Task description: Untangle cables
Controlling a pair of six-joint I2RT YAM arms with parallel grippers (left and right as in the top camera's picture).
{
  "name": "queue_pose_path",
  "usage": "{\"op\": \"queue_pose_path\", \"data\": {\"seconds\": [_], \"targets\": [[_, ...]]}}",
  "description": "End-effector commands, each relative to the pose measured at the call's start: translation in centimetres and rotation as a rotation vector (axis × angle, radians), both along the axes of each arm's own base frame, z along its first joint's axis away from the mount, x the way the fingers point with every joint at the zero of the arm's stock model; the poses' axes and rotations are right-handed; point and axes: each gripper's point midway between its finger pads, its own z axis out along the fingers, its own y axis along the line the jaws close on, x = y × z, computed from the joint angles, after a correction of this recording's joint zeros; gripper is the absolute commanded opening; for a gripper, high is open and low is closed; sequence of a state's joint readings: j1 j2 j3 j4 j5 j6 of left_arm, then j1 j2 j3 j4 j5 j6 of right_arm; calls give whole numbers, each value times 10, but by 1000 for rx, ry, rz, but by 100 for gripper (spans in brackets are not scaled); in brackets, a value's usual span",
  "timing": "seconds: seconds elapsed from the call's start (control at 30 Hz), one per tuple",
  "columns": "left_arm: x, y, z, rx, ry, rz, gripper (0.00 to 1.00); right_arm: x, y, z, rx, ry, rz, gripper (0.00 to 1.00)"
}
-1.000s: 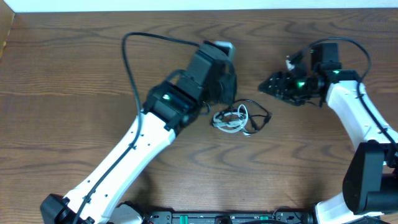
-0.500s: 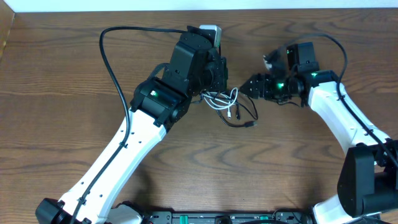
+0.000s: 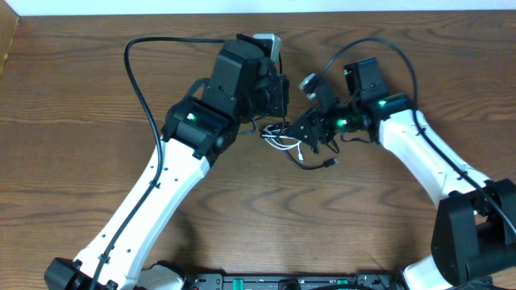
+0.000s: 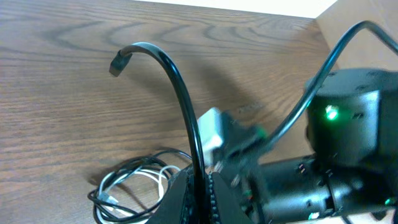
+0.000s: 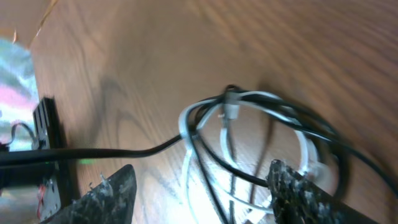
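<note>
The white cable [image 3: 282, 143] and the black cable [image 3: 310, 165] hang tangled in a small coil above the wooden table between my two grippers. My left gripper [image 3: 272, 122] is high above the coil. In the left wrist view it [image 4: 202, 182] is shut on the black cable [image 4: 177, 81], which arcs up to a free plug end [image 4: 116, 63]; the rest of the coil [image 4: 134, 183] lies to the left. My right gripper [image 3: 306, 135] is over the coil's right side. In its wrist view it [image 5: 205, 193] is open, with the white cable [image 5: 186, 121] and black strands [image 5: 124, 151] between its fingers.
The left arm's thick black wire [image 3: 137, 76] loops over the table at the left. The right arm's wire [image 3: 403, 60] arches at the right. The table's far edge [image 3: 121, 14] meets a white wall. The two wrists are close together.
My left gripper has moved only slightly, carrying the tangle with it. My right gripper has swung left and down onto the coil's right side.
</note>
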State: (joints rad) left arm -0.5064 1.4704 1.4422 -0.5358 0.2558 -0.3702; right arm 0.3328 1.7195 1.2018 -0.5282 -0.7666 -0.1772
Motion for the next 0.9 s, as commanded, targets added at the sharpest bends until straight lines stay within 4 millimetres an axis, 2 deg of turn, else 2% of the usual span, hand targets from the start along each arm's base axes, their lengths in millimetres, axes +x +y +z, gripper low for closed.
{"op": "queue_pose_path", "data": {"seconds": [0.0,0.2,0.4,0.5,0.57,0.7,0.77,0.87], "targets": [[-5,2,17,-89,16,-43,8,-5,13,-6,-18,-43,74,59],[0,16,21,-171,65,-31,8,3,11,-32,-63,32,11,53],[-4,18,29,-226,80,-78,8,13,7,-58,-112,72,-50,43],[-5,21,35,-233,63,-76,7,19,6,-60,-115,82,-92,25],[-5,27,42,-239,41,-64,8,27,2,-62,-136,109,-176,1],[-5,59,62,-246,-14,3,8,48,-41,-80,-254,229,-512,1],[-4,86,70,-234,-44,72,7,54,-61,-83,-265,275,-611,1],[-3,133,69,-190,-45,221,8,62,-86,-83,-246,331,-711,1]]}}
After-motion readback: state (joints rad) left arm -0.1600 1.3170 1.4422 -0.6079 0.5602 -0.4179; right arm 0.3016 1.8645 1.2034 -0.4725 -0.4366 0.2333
